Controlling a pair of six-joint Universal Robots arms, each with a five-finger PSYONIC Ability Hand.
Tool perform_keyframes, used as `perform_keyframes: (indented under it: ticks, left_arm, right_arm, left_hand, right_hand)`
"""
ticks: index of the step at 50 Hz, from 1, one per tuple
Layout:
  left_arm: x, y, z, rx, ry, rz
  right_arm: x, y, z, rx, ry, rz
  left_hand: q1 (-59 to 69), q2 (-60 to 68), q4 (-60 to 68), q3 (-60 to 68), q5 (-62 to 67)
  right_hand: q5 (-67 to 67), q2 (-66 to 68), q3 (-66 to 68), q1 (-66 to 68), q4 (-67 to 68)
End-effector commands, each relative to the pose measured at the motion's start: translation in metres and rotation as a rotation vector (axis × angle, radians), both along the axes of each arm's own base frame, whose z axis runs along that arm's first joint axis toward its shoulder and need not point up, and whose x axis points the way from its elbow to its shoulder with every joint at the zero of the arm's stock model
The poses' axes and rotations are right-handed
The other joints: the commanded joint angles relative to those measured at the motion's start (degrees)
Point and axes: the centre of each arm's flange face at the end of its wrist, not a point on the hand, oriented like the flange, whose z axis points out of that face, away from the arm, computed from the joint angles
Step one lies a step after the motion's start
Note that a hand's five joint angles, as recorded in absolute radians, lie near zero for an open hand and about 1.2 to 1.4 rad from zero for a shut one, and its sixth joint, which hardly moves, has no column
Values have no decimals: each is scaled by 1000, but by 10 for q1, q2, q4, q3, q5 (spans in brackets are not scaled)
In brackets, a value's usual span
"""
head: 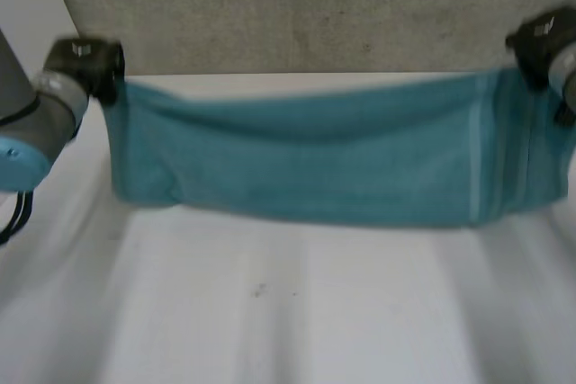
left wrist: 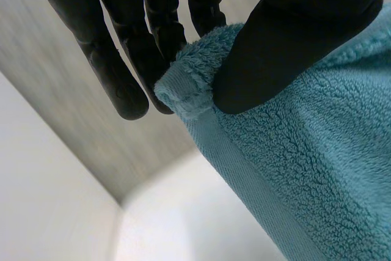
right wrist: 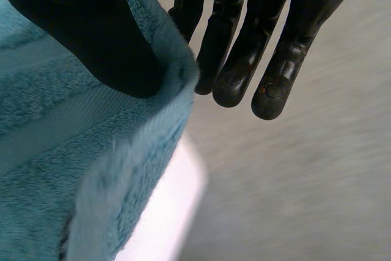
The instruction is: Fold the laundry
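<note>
Towel (head: 315, 155) hangs over the table (head: 270, 312), stretched between both hands and spanning the head view from 10 to 2 o'clock. Its top edge sags slightly near the left hand.
Left hand (head: 85, 60), 10 o'clock: thumb pinches 1 top corner against nearly straight fingers (left wrist: 122, 71).
Right hand (head: 540, 42), 2 o'clock: same pinch on the opposite top corner, thumb in front and fingers behind.
Pale stripe (head: 474, 159) runs down the towel near the right hand.
Grey wall (head: 315, 6) at 12 o'clock.
</note>
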Motion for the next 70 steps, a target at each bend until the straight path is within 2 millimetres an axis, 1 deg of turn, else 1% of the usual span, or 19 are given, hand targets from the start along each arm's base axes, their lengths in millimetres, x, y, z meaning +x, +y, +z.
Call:
perform_keyframes:
  ticks: [1,3,5,12,16,17,22,23,28,29,30,32,36,38,46,51,61,65,70]
  left_arm:
    - [-11,-27,98,-530,101,17]
    - [-7,-17,145,-749,160,45]
    - [-5,-12,160,-819,181,57]
    - [-6,-9,144,-752,177,59]
    - [-6,-13,100,-617,148,50]
    - [-6,-13,100,-617,148,50]
    - [-9,-9,23,-405,97,11]
    - [-9,-9,23,-405,97,11]
    - [-8,-1,-67,-161,59,10]
    - [-8,-1,-67,-160,59,10]
    - [-7,3,-86,-106,46,12]
    - [-6,8,-100,-62,37,11]
    - [-3,29,-128,38,5,3]
    - [-3,36,-130,57,-1,0]
    - [12,78,-107,135,-25,16]
    - [30,106,-90,229,-77,46]
    - [65,152,-62,382,-259,99]
    - [64,164,-61,407,-321,61]
    - [59,155,-57,357,-316,17]
  right_arm:
    - [18,-15,124,-645,-125,-28]
    - [22,-14,132,-705,-153,-22]
    - [28,-12,134,-734,-175,-6]
    - [34,13,113,-606,-173,36]
    - [34,11,82,-506,-152,41]
    - [34,11,62,-448,-140,45]
    - [36,16,6,-277,-106,77]
    - [36,20,-12,-220,-100,95]
    - [35,30,-64,-56,-103,136]
    - [36,32,-90,17,-104,140]
    - [36,32,-90,18,-104,140]
    - [34,36,-142,155,-91,124]
    - [32,44,-163,238,-81,109]
    - [29,47,-163,259,-78,94]
    - [2,73,-106,293,-73,29]
    - [-17,110,-67,363,-25,6]
    - [-59,162,-58,560,316,36]
    - [-67,164,-59,578,347,30]
    - [-63,145,-63,485,305,66]
  left_hand:
    - [130,102,103,104,117]
    - [130,102,103,104,117]
    - [130,102,103,104,117]
    - [130,102,103,104,117]
    - [130,102,103,104,117]
    - [130,102,103,104,117]
    - [130,102,103,104,117]
    - [130,102,103,104,117]
    - [130,102,103,104,117]
    - [130,102,103,104,117]
    - [130,102,103,104,117]
    - [130,102,103,104,117]
    - [130,102,103,104,117]
    - [130,102,103,104,117]
    - [130,102,103,104,117]
    - [130,102,103,104,117]
    - [130,102,103,104,117]
    - [130,102,103,104,117]
    - [130,102,103,104,117]
  right_hand:
    - [132,122,120,234,115]
    - [132,122,120,234,115]
    - [132,122,120,234,115]
    - [132,122,120,234,115]
    - [132,122,120,234,115]
    - [132,122,120,234,115]
    - [132,122,120,234,115]
    - [132,122,120,234,115]
    - [132,122,120,234,115]
    - [132,122,120,234,115]
    - [132,122,120,234,115]
    - [132,122,120,234,115]
    - [132,122,120,234,115]
    - [132,122,120,234,115]
    - [132,122,120,234,115]
    - [132,122,120,234,115]
    - [132,122,120,234,115]
    - [132,122,120,234,115]
    - [132,122,120,234,115]
